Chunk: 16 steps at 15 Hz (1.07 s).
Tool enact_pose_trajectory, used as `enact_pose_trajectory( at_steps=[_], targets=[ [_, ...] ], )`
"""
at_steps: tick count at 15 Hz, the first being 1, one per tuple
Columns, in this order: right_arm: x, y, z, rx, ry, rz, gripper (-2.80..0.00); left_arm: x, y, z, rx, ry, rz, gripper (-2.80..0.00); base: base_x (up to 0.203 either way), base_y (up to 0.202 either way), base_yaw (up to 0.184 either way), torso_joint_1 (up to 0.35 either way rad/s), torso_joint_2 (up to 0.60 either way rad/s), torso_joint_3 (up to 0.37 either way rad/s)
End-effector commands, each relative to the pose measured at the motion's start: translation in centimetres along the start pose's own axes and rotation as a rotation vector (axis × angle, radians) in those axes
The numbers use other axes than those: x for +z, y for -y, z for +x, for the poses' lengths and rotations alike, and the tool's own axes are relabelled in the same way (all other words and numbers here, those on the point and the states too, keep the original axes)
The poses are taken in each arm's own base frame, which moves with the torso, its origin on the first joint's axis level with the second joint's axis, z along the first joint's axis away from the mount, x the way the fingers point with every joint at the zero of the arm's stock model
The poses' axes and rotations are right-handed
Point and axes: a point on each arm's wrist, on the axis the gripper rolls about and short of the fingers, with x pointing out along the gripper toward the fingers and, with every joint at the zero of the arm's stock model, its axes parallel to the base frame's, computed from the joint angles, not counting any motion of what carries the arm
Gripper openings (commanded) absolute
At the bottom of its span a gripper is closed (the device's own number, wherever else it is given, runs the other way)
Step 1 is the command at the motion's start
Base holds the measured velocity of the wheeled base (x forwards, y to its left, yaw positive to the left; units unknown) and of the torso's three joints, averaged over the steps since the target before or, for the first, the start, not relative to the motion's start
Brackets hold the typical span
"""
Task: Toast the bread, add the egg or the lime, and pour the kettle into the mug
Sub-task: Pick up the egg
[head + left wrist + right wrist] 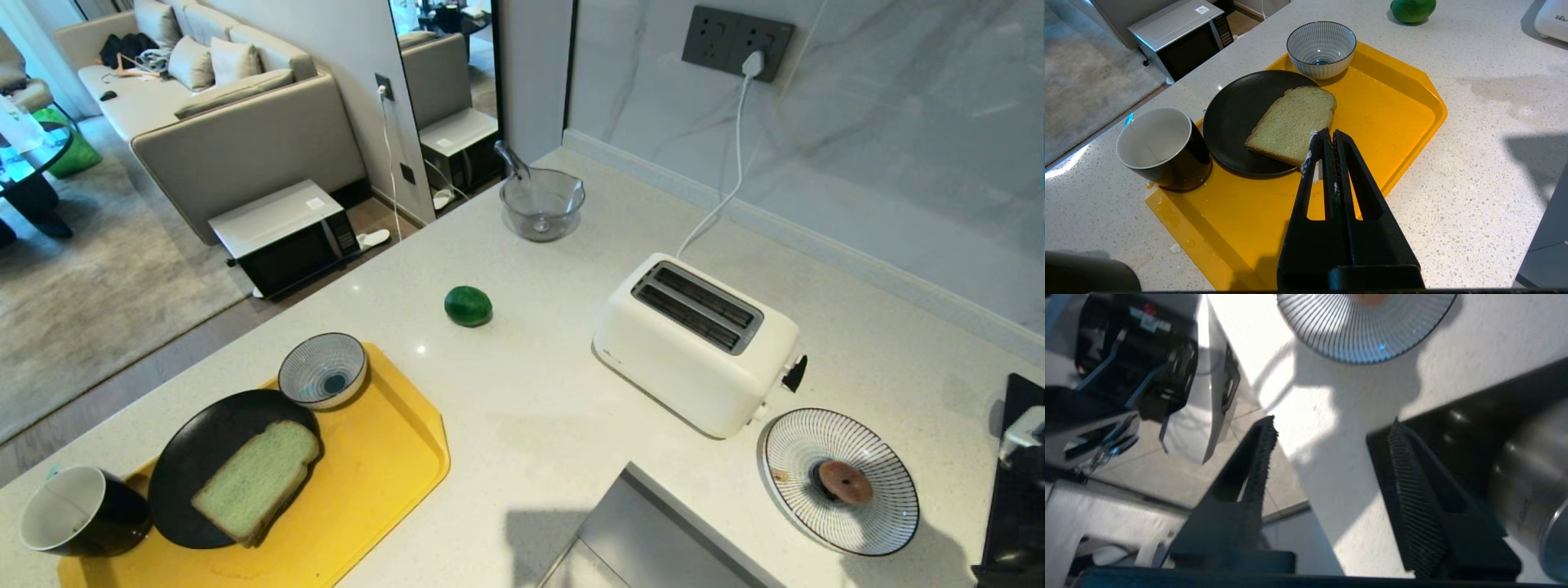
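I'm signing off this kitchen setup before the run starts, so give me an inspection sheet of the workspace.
Surface: pale speckled counter, a few wet spots near the tray.
Job's things: bread on black plate; mug on yellow tray; lime loose on the counter; egg in striped dish; kettle only partly seen.
Clutter: striped bowl, glass bowl, toaster with empty slots.
Grippers: left gripper shut above the tray; right gripper open, holding nothing.
Cables: toaster cord plugged into wall socket.
Surroundings: sofa, microwave on the floor.
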Motion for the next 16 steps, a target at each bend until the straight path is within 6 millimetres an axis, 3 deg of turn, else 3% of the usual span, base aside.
enact_pose_trajectory(
  at_steps=[1, 6, 11, 16],
  targets=[
    [0.7, 0.6, 3.1, -0.008, -0.009, -0.017, 0.00, -0.5, 0.0, 0.1, -0.001, -0.014, 0.001, -2.80, 0.000, 0.000, 0.000, 0.000, 0.00, 0.000],
    [1.9, 1.6, 5.8, -0.008, 0.016, -0.146, 0.00, -0.5, 0.0, 0.1, -0.001, -0.014, 0.001, -2.80, 0.000, 0.000, 0.000, 0.000, 0.00, 0.000],
    [1.4, 4.7, 7.0, 0.008, 0.008, -0.340, 0.00, -0.5, 0.0, 0.1, -0.001, -0.014, 0.001, -2.80, 0.000, 0.000, 0.000, 0.000, 0.00, 0.000],
    [2.8, 6.0, 9.0, 0.054, 0.001, -0.377, 0.00, -0.5, 0.0, 0.1, -0.001, -0.014, 0.001, -2.80, 0.000, 0.000, 0.000, 0.000, 0.00, 0.000]
  ],
)
